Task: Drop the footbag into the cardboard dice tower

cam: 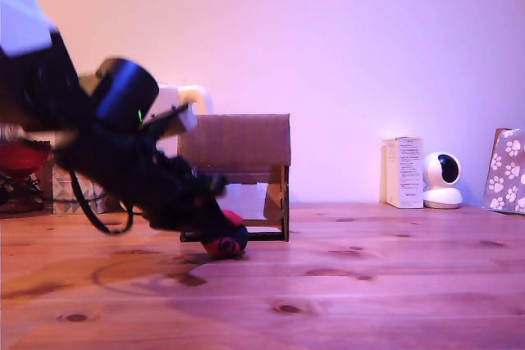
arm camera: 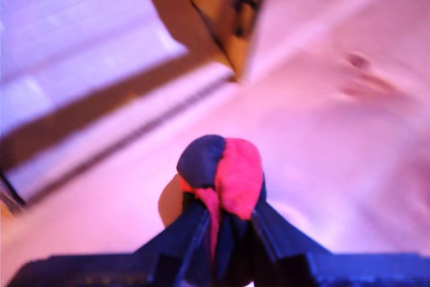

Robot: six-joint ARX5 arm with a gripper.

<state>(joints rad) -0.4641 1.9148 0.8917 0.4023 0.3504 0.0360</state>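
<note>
You have open wooden table [cam: 369, 284] across the exterior view's right and front, bare to its near edge. Your gripper [arm camera: 225, 223] is clamped on the one footbag [arm camera: 225, 169], which sits low at the table surface, just in front of the one cardboard dice tower [cam: 238, 141]; in the exterior view, the arm [cam: 123, 153] covers the tower's left part. Well apart on the exterior view's right stand one white carton [cam: 404, 172], one small white camera [cam: 443, 179] and one paw-print box [cam: 507, 171].
</note>
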